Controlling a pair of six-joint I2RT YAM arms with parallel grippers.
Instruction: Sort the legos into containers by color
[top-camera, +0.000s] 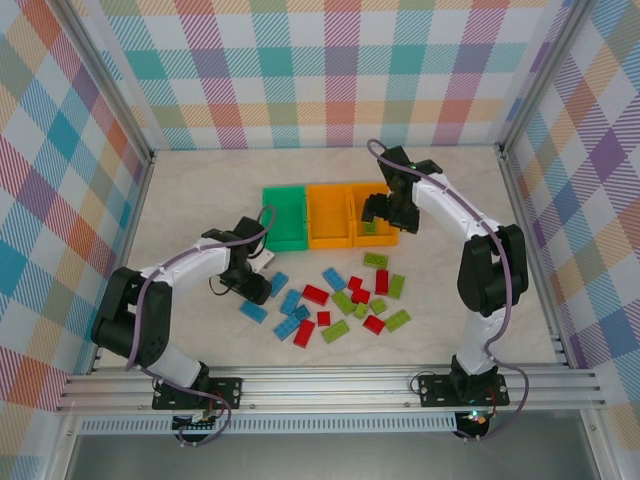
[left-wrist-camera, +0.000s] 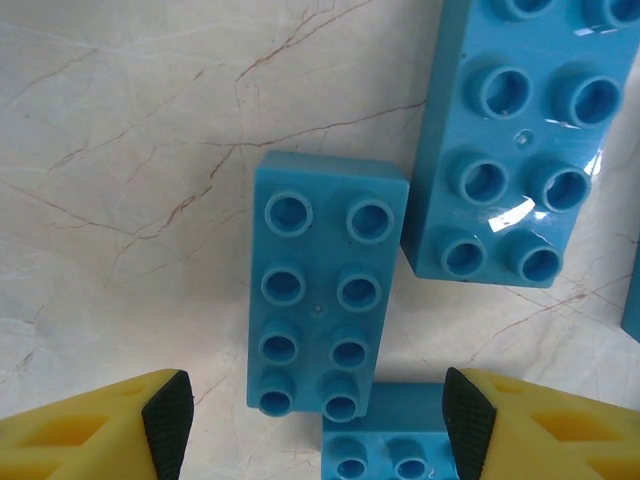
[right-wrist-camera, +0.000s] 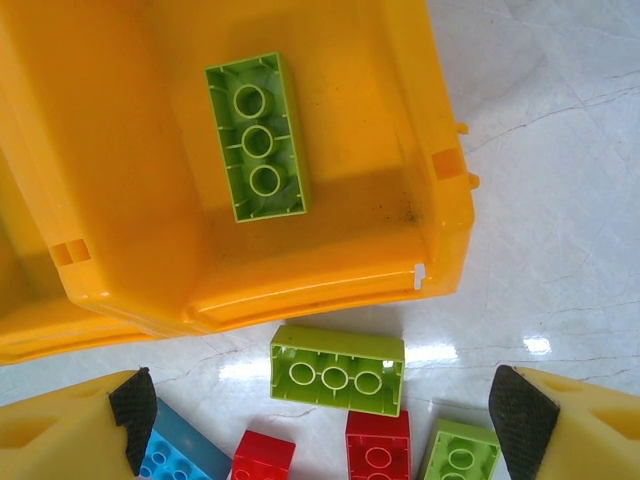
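Note:
The legos lie scattered on the marble table (top-camera: 450, 300): blue ones (top-camera: 290, 302) to the left, red (top-camera: 315, 294) and lime green (top-camera: 343, 303) in the middle. Three containers stand in a row behind them: a green bin (top-camera: 283, 218) and two orange bins (top-camera: 330, 215) (top-camera: 372, 205). My left gripper (top-camera: 255, 290) (left-wrist-camera: 318, 425) hangs low and open, its fingertips (left-wrist-camera: 170, 420) on either side of two blue legos (left-wrist-camera: 325, 300) (left-wrist-camera: 395, 445) lying flat. My right gripper (top-camera: 380, 215) (right-wrist-camera: 327, 420) is open and holds nothing above the right orange bin (right-wrist-camera: 330, 290), where one lime lego (right-wrist-camera: 257, 137) lies studs down.
Another blue lego (left-wrist-camera: 515, 140) lies just beyond the left gripper. Under the right gripper, in front of the bin, lie a lime lego (right-wrist-camera: 338, 370), red ones (right-wrist-camera: 378, 450) and a blue one (right-wrist-camera: 180, 460). Checked walls (top-camera: 80, 200) enclose the table.

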